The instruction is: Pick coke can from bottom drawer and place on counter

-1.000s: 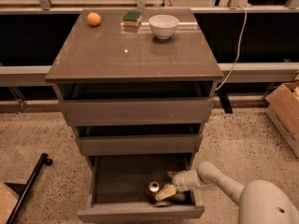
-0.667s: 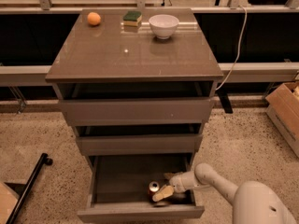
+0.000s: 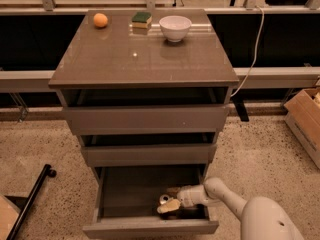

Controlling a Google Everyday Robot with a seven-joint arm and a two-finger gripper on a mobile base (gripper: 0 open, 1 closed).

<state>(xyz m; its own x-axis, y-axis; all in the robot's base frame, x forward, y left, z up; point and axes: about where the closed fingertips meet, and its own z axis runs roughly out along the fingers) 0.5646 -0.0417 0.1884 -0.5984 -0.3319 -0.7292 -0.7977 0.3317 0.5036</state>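
Observation:
The bottom drawer (image 3: 150, 229) is pulled open. The coke can (image 3: 164, 199) stands inside it near the front right, its silver top showing and its body dark in shadow. My gripper (image 3: 169, 199) reaches into the drawer from the right and is open, with one finger behind the can and one pale finger (image 3: 169, 207) in front of it. The can stands between them on the drawer floor. The counter (image 3: 140, 59) is the glossy grey-brown top of the cabinet.
On the counter's back edge are an orange (image 3: 100, 20), a green and yellow sponge (image 3: 141, 19) and a white bowl (image 3: 175, 28). The two upper drawers are slightly open. A cardboard box (image 3: 305, 124) stands right, and a black bar (image 3: 30, 201) lies left.
My gripper has slid a little to the left, further into the drawer, so its fingers now straddle the can. The can has not moved.

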